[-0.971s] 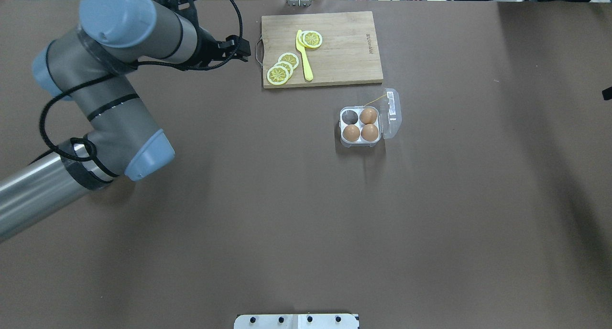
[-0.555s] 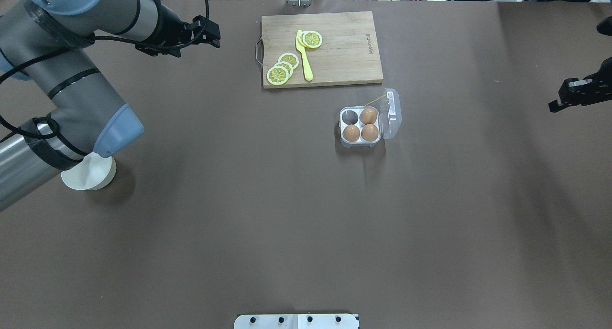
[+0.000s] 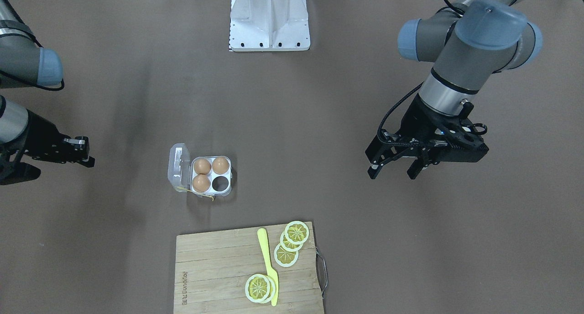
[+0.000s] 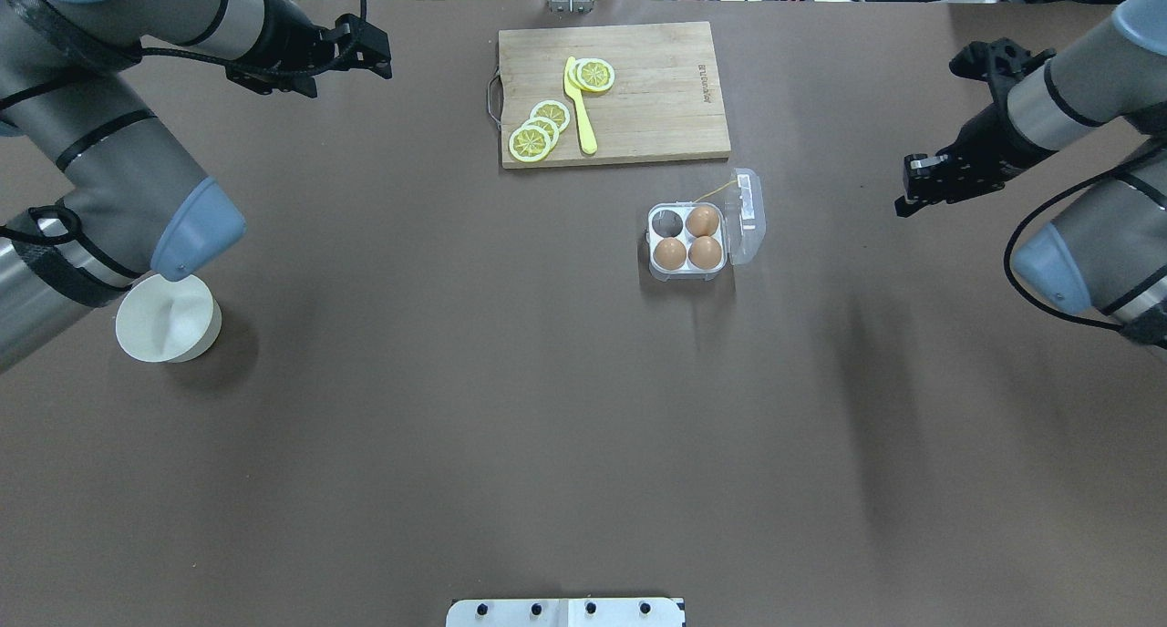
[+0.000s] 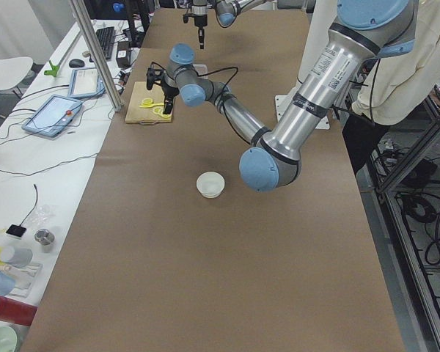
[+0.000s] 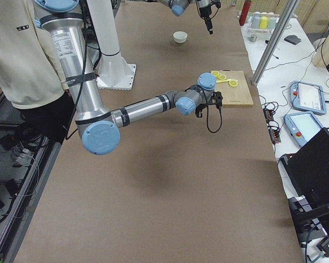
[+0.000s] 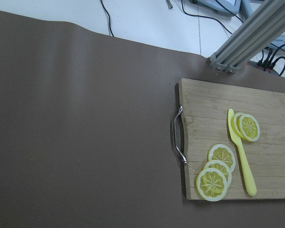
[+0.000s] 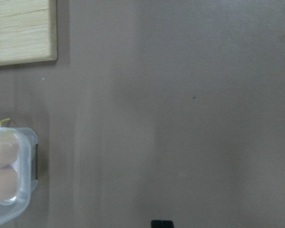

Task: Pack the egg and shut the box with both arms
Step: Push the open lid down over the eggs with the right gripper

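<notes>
- Box (image 3: 221, 182) sat mid-table in the front-facing view, clear lid (image 3: 179, 164) swung open toward the robot's right. Three brown eggs (image 3: 201, 166) filled three cells. The fourth cell, on the cutting board (image 3: 214, 264) side, was bare. Which one was the task's egg could not be told.
- Same view: left gripper (image 3: 393, 173) hung well apart from box, fingers spread, nothing between them. Right gripper (image 3: 86, 152) sat at the view's edge, also well apart from box. Its fingers were together.
- Overhead view: left arm (image 4: 118, 153) reached toward the far left corner, right arm (image 4: 1076, 107) came in from the right edge, box between them. Yellow string (image 4: 716, 190) ran off the box's far side. Lemon slices (image 4: 529, 142) and yellow knife (image 4: 581, 112) lay on the cutting board, near box. White bowl (image 4: 208, 340) stood near the left edge, partly under the left arm's elbow.
- Exterior left view: bowl sat beside the near arm's blue elbow cap. Left gripper pointed down near the cutting board.
- Exterior right view: near arm stretched over the table, its gripper in front of the cutting board, finger state unreadable.
- Left wrist view: cutting board's metal handle (image 7: 178, 134), lemon slices and knife showed over brown table.
- Right wrist view: lid corner showed at the lower left edge, two eggs blurred through the plastic, cutting board corner at upper left.
</notes>
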You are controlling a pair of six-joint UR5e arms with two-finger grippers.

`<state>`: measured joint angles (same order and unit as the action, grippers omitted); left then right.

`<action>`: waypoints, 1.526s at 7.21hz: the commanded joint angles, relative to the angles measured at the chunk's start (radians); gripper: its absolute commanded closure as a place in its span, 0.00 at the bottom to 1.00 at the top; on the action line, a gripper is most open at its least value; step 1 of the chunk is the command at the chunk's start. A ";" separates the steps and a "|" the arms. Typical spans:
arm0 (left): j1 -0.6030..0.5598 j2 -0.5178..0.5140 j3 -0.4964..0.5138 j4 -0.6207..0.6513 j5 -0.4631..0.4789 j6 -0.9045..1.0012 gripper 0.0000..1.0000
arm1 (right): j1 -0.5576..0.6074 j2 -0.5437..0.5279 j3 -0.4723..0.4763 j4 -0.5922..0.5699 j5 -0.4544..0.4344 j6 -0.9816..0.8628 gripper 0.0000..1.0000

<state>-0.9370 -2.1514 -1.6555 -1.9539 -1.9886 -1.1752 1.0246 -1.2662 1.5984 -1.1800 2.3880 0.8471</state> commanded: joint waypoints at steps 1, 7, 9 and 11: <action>0.000 0.002 0.000 0.000 -0.002 0.000 0.02 | -0.084 0.089 -0.017 0.000 -0.062 0.111 1.00; -0.011 0.016 0.007 -0.006 -0.002 0.000 0.02 | -0.181 0.282 -0.105 0.002 -0.069 0.222 1.00; -0.019 0.018 0.007 -0.006 -0.002 0.000 0.02 | -0.245 0.410 -0.236 0.124 -0.110 0.352 1.00; -0.025 0.028 0.005 -0.011 -0.004 0.000 0.02 | -0.258 0.470 -0.256 0.166 -0.127 0.449 1.00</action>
<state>-0.9601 -2.1303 -1.6493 -1.9609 -1.9915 -1.1750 0.7775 -0.8330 1.3553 -1.0368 2.2704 1.2413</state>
